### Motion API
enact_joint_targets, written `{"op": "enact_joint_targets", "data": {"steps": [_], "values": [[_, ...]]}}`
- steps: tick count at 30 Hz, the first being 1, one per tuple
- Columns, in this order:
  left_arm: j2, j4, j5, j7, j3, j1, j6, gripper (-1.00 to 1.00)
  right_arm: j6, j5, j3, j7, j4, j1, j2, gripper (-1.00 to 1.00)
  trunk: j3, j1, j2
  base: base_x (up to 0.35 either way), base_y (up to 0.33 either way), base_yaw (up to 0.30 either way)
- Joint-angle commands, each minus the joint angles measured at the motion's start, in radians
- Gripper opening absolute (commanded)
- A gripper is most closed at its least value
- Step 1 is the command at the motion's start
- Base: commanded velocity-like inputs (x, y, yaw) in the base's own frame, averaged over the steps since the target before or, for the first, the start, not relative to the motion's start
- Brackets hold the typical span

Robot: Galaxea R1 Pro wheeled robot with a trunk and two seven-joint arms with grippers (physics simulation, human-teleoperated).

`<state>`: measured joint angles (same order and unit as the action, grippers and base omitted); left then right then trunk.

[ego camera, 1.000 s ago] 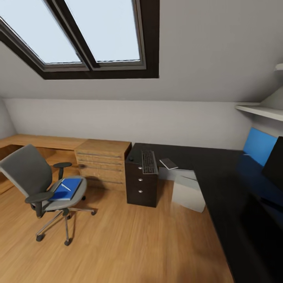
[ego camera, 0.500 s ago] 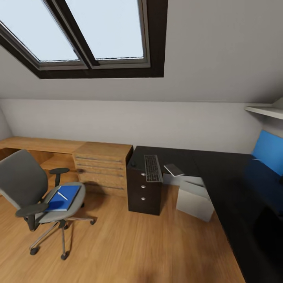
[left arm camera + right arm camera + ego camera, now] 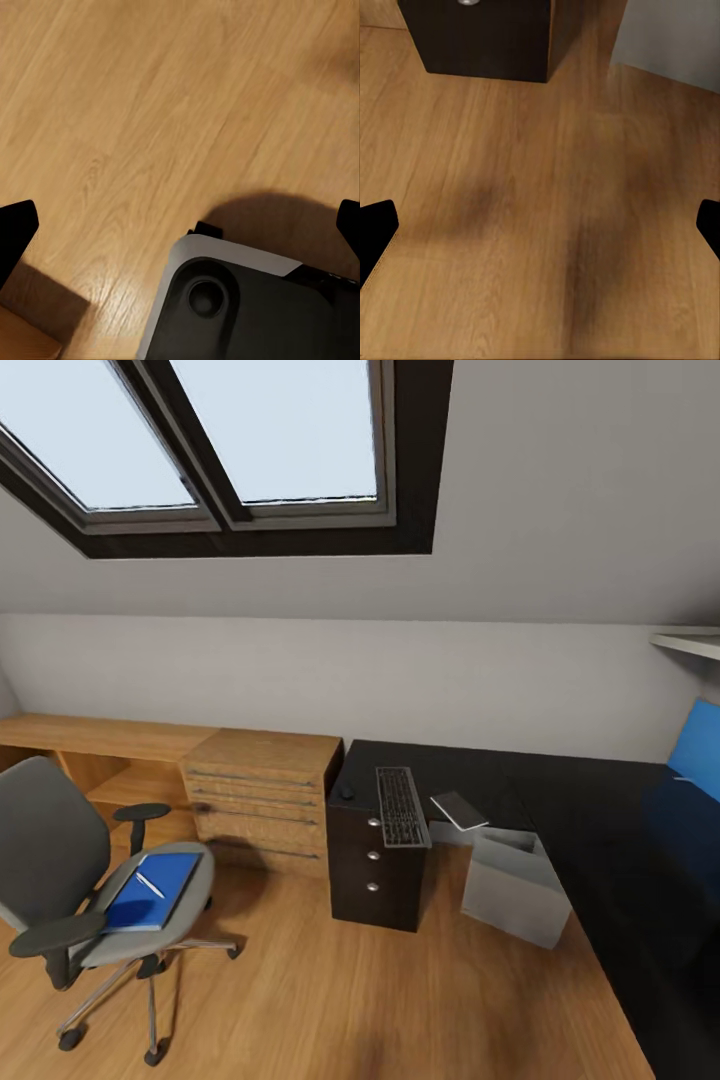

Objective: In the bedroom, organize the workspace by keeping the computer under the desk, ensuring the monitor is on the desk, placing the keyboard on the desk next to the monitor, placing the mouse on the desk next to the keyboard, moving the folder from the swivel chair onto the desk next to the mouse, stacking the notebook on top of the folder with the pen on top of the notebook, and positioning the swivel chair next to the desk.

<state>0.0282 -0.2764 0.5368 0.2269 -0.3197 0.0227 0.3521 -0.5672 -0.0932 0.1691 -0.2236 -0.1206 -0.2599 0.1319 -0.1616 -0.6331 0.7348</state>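
Wood floor (image 3: 330,1000) fills the near ground. Both wrist views look down at it: the left gripper (image 3: 180,225) has its fingertips (image 3: 16,229) at opposite edges of the picture, spread wide, above the robot's grey-and-black base (image 3: 240,307); the right gripper (image 3: 540,225) is spread just as wide over bare floor, with the foot of the drawers (image 3: 480,37) and the computer (image 3: 667,37) beyond it. All task things lie well apart from both grippers.

At near left stands the chair (image 3: 70,890), turned toward the desk (image 3: 600,830). The folder (image 3: 150,890) lies flat on its seat, and the pen (image 3: 150,884) lies on the folder.

Farther on, the computer (image 3: 515,885) sits on the floor under the desk's inner corner, beside the drawers (image 3: 375,865). On the desk's left end, above the drawers, the keyboard (image 3: 402,806) runs front to back; the mouse (image 3: 346,793) is near the left edge, the notebook (image 3: 459,810) at the front edge, overhanging slightly. A wooden chest (image 3: 262,790) adjoins the desk. Beyond are a white wall and skylights (image 3: 200,430).
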Motion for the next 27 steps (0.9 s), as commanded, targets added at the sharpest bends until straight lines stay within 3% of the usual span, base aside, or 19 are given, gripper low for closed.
{"op": "enact_joint_targets", "data": {"steps": [1, 12, 17, 27], "values": [[0.001, -0.003, 0.005, 0.008, -0.009, 0.000, 0.001, 1.00, -0.003, -0.010, 0.009, -0.003, 0.001, -0.001, 0.000, 1.00, -0.001, -0.001, 0.001, 0.321, 0.113, -0.060], [0.001, -0.003, 0.005, 0.008, -0.008, 0.000, 0.002, 1.00, -0.003, -0.010, 0.009, -0.003, 0.001, -0.001, 0.000, 1.00, 0.008, -0.001, 0.001, 0.318, 0.125, -0.163], [0.001, -0.003, 0.005, 0.008, -0.008, 0.000, 0.002, 1.00, -0.003, -0.008, 0.009, 0.036, 0.001, -0.001, -0.001, 1.00, 0.013, -0.001, 0.001, 0.258, 0.210, -0.196], [0.001, -0.003, 0.003, 0.008, -0.010, 0.000, 0.005, 1.00, -0.003, -0.008, 0.008, 0.044, 0.001, -0.001, -0.001, 1.00, 0.022, -0.001, 0.001, 0.107, 0.140, -0.166]]}}
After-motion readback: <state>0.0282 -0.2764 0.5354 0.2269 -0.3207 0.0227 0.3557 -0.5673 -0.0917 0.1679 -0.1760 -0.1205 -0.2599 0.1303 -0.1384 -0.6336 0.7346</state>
